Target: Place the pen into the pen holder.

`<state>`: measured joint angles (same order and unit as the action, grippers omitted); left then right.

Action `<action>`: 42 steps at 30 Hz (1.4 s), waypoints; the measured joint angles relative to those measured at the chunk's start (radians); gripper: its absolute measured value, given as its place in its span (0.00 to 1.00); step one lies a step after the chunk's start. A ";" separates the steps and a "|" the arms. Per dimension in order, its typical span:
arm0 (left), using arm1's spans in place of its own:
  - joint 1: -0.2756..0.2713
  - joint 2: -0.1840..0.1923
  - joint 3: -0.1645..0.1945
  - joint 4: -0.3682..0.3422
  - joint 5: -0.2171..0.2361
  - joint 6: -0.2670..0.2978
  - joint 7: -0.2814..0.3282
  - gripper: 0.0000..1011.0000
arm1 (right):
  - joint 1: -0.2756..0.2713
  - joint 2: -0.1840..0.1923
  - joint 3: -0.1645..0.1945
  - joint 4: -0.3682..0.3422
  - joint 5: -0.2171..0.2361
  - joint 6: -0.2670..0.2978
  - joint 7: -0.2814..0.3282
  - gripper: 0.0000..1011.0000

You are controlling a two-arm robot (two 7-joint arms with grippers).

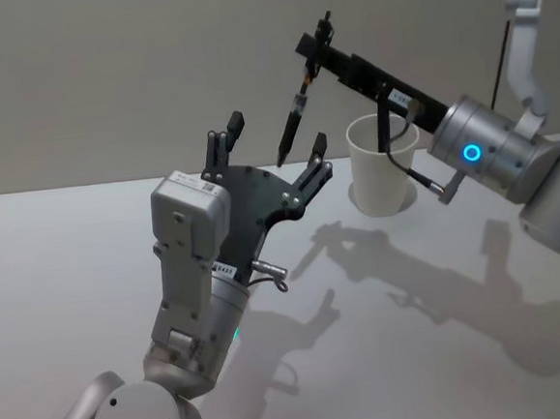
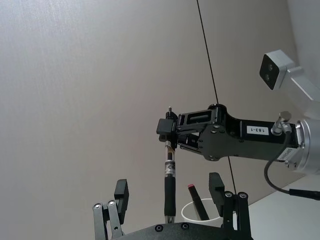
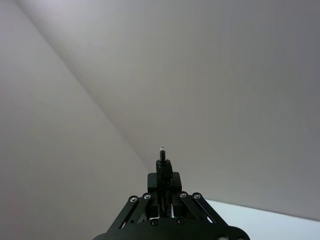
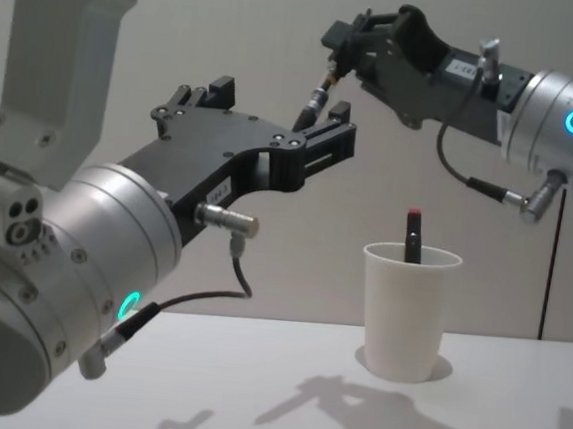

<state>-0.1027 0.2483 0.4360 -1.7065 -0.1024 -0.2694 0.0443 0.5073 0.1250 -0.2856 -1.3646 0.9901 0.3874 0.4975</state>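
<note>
My right gripper is shut on the top end of a dark pen, which hangs tip-down in the air to the left of the pen holder, a white paper cup on the table. My left gripper is open, and the pen's lower part sits between its spread fingers without touching them. From the left wrist, the pen hangs between the fingers below the right gripper. The right wrist view looks along the pen's end. Another red-topped pen stands in the pen holder.
The white table spreads under both arms, with their shadows on it in front of the cup. A plain grey wall stands behind. A thin black cable runs down the wall past the right arm.
</note>
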 joint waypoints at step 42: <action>0.000 0.000 0.000 0.000 0.000 0.000 0.000 0.99 | 0.111 0.026 0.070 0.186 -0.291 -0.401 -0.150 0.13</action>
<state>-0.1027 0.2483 0.4361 -1.7065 -0.1024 -0.2694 0.0443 0.6187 0.1506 -0.2156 -1.1781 0.6993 -0.0141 0.3471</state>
